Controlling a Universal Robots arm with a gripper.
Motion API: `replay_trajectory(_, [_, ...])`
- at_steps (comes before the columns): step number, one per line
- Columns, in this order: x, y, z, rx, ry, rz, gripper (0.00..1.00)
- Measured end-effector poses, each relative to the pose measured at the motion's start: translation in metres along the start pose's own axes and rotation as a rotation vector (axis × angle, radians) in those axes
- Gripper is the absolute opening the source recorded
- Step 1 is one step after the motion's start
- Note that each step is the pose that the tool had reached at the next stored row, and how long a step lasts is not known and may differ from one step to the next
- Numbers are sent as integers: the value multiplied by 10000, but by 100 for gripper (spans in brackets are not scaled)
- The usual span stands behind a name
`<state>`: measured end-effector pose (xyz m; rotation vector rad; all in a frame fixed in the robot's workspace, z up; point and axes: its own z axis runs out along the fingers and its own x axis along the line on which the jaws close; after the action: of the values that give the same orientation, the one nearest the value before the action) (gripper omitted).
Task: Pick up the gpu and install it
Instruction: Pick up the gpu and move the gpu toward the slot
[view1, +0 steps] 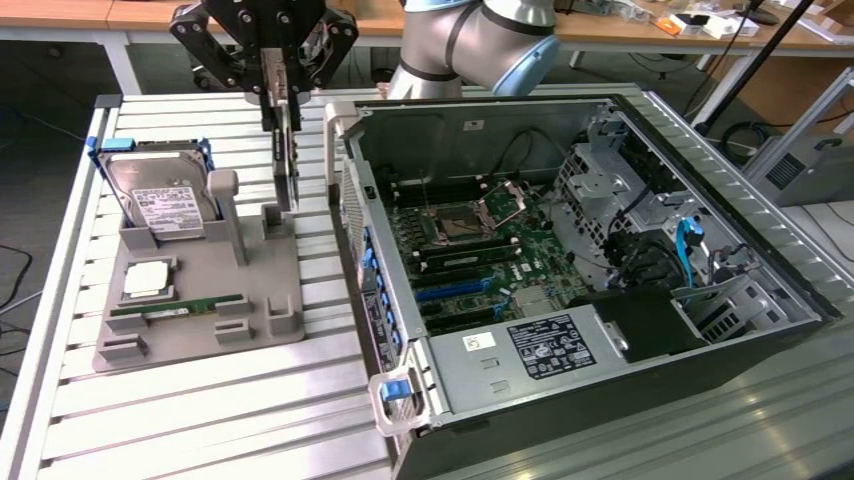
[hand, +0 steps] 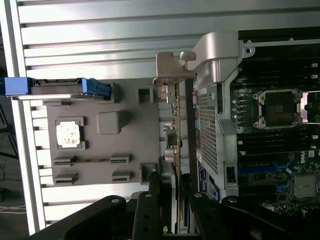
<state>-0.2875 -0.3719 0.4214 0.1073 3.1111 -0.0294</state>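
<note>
- Pinching the gpu (view1: 284, 150) near its upper edge, the gripper (view1: 280, 92) has its fingers pressed against both faces of the thin card.
- The gpu hangs upright and edge-on over the grey fixture (view1: 200, 290), just beside the open computer case (view1: 441, 130).
- A hard drive (view1: 154, 200) stands in the fixture.

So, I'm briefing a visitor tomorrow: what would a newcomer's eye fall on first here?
The open computer case, motherboard exposed, sits on the exterior view's right. Just beside it, the gripper pinches the gpu upright at the gray holder, which also carries a hard drive in a blue frame.
</note>
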Motion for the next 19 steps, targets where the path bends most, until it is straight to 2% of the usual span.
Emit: replay_trajectory(19, [-73, 5, 2, 0, 0, 0, 27])
